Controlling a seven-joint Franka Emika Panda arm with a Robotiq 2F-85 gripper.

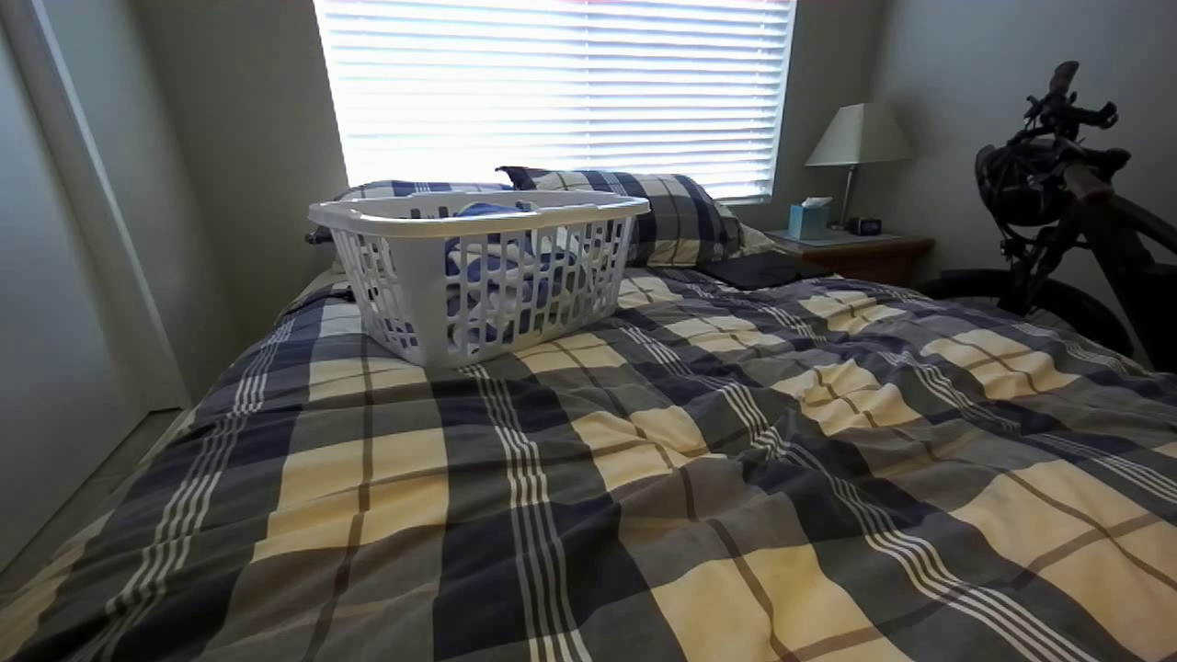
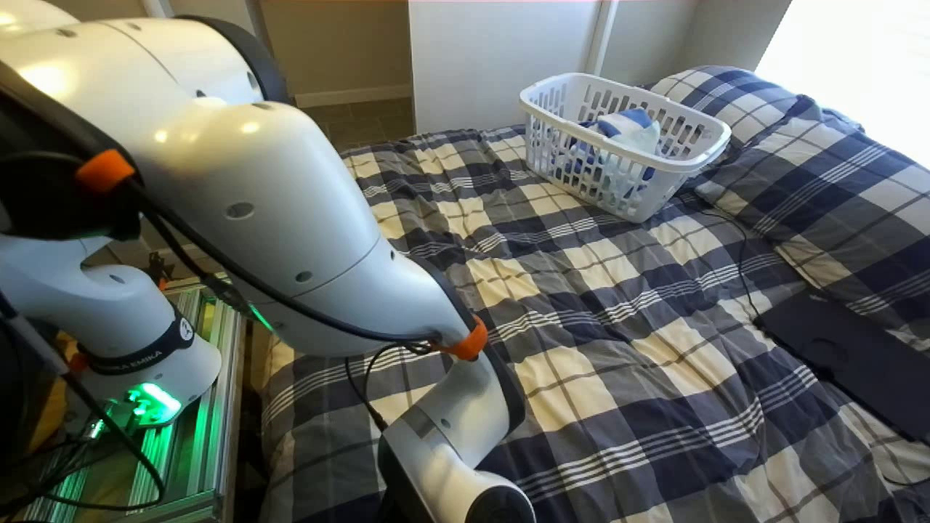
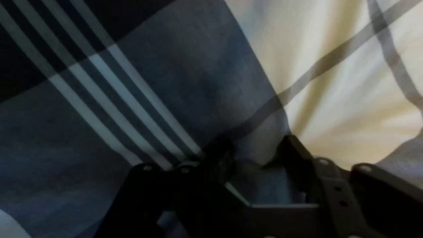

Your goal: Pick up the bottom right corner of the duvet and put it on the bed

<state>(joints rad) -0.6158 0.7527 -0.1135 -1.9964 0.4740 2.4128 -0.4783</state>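
Observation:
The plaid duvet (image 1: 552, 460) in navy, grey and cream is spread rumpled over the bed (image 2: 290, 407). It shows in both exterior views (image 2: 581, 349) and fills the wrist view (image 3: 185, 72). My gripper (image 3: 254, 142) is at the bottom of the wrist view, its two dark fingers apart. Grey duvet fabric shows between and beyond the fingertips, close to them; I cannot tell whether they touch it. The bottom right corner of the duvet cannot be made out. In an exterior view my arm (image 2: 327, 254) reaches down over the bed's near side, with the gripper at the frame's bottom edge.
A white laundry basket (image 1: 405, 285) holding blue and white cloth stands on the duvet (image 2: 661, 192). Plaid pillows (image 2: 843, 189) lie at the head. A flat black item (image 2: 843, 356) with a cord lies beside them. A bicycle (image 1: 1057, 202) and a lamp (image 1: 860, 138) stand beyond.

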